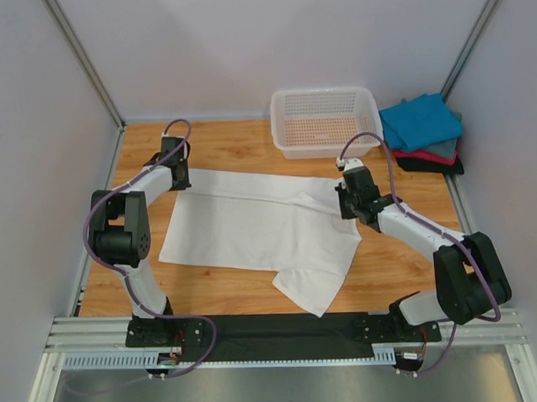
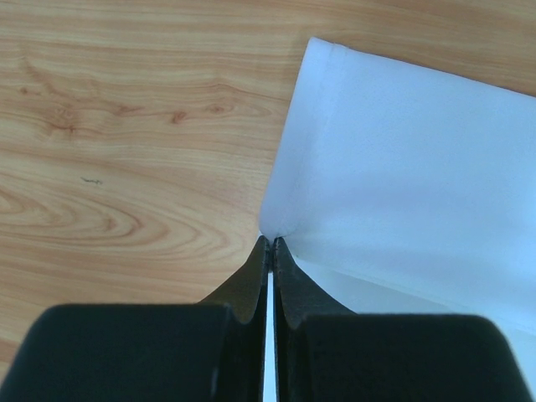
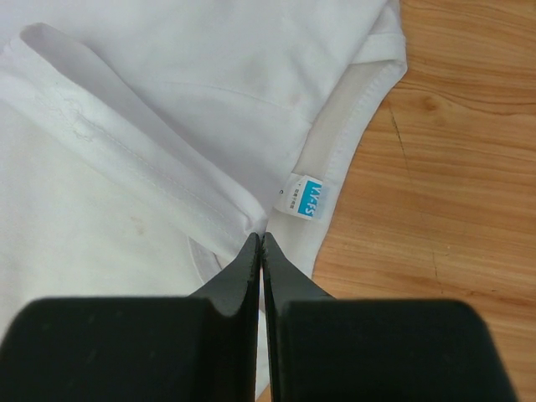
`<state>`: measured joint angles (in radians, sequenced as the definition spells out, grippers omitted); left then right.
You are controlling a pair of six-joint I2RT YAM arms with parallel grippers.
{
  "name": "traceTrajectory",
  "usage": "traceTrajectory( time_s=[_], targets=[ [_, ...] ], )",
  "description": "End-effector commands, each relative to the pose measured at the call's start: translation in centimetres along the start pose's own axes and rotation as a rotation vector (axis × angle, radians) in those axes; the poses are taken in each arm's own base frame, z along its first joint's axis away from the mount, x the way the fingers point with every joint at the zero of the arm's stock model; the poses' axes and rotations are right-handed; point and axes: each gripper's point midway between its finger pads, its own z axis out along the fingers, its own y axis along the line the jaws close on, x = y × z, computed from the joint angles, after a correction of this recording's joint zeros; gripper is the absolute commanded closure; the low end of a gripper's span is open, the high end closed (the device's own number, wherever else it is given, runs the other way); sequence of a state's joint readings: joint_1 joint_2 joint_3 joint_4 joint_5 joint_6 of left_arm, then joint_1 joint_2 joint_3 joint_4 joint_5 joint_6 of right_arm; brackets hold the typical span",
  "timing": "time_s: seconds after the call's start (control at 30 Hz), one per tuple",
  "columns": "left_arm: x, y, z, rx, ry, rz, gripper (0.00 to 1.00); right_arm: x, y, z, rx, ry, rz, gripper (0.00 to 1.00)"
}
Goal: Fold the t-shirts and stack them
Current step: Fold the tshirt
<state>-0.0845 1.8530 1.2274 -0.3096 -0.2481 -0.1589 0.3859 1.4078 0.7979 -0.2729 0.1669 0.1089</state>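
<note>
A plain white t-shirt point(image 1: 252, 224) lies spread on the wooden table, one sleeve flopped toward the near edge. My left gripper point(image 1: 180, 181) is shut on its far-left hem corner; in the left wrist view the cloth point(image 2: 402, 184) puckers at the gripper point(image 2: 269, 239). My right gripper point(image 1: 346, 198) is shut on a fold of the shirt beside the collar. The right wrist view shows the gripper point(image 3: 261, 235) pinching white cloth point(image 3: 167, 100) just short of the blue neck label point(image 3: 305, 198). Folded t-shirts point(image 1: 422, 123) are stacked at the back right, teal on top of red, grey and black.
A white mesh basket point(image 1: 327, 146) stands at the back middle, left of the folded stack. Grey walls and metal posts close in the table on three sides. Bare wood point(image 1: 403, 267) shows to the right of the shirt and along the near edge.
</note>
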Motion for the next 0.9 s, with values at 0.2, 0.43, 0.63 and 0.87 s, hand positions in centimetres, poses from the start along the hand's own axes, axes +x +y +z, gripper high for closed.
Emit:
traceTrajectory(
  time_s=[0.2,0.43,0.63,0.87],
  targets=[
    [-2.3,0.8,-2.4,-0.008,-0.065,-0.048,0.82,0.6,0.9,-0.4,-0.024,-0.004,0.032,0.94],
    [-4.0,2.2,-5.5,-0.046,-0.117,-0.062,0.38,-1.3,1.7,-2.6,-0.08,-0.078,0.074,0.55],
    [-6.0,0.9,-9.2,0.062,-0.164,-0.13,0.2,-4.2,2.2,-4.3,-0.099,-0.159,0.198,0.35],
    [-6.6,-6.3,-11.9,0.282,-0.165,-0.155,0.2,-7.3,4.9,-1.0,-0.135,-0.094,0.336,0.41]
  ],
)
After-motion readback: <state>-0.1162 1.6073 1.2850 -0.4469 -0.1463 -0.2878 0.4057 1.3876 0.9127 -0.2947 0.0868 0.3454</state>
